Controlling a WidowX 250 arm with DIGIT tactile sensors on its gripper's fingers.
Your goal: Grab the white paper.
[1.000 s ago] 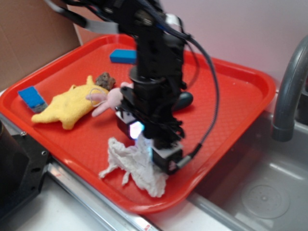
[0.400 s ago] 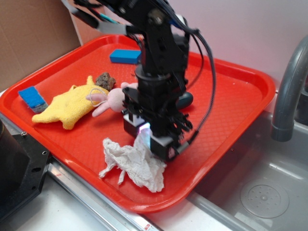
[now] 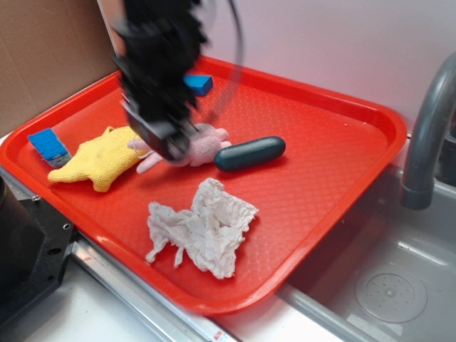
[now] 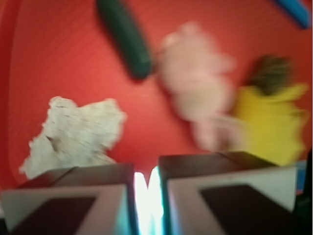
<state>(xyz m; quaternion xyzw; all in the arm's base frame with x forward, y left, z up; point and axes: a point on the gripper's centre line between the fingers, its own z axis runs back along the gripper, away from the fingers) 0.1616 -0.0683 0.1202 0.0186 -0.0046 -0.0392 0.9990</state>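
Note:
The white paper (image 3: 203, 228) lies crumpled and flat on the red tray (image 3: 335, 164) near its front edge. It also shows in the wrist view (image 4: 78, 134), ahead and left of the jaws. My gripper (image 3: 167, 146) is blurred, raised above the tray and behind-left of the paper, over the pink plush bunny (image 3: 203, 146). In the wrist view the gripper (image 4: 146, 171) has its jaws almost together with only a thin bright slit between them and nothing held. It does not touch the paper.
On the tray are a yellow knit cloth (image 3: 96, 160), a dark green oblong object (image 3: 249, 153), and blue blocks at the left (image 3: 48, 146) and back (image 3: 199, 84). A grey sink (image 3: 388, 285) and faucet (image 3: 427, 135) are to the right. A cardboard wall (image 3: 43, 57) stands at the left.
My gripper was down on the right part of the paper; it has lifted and swung back-left over the bunny. The paper stayed on the tray, a little more spread out.

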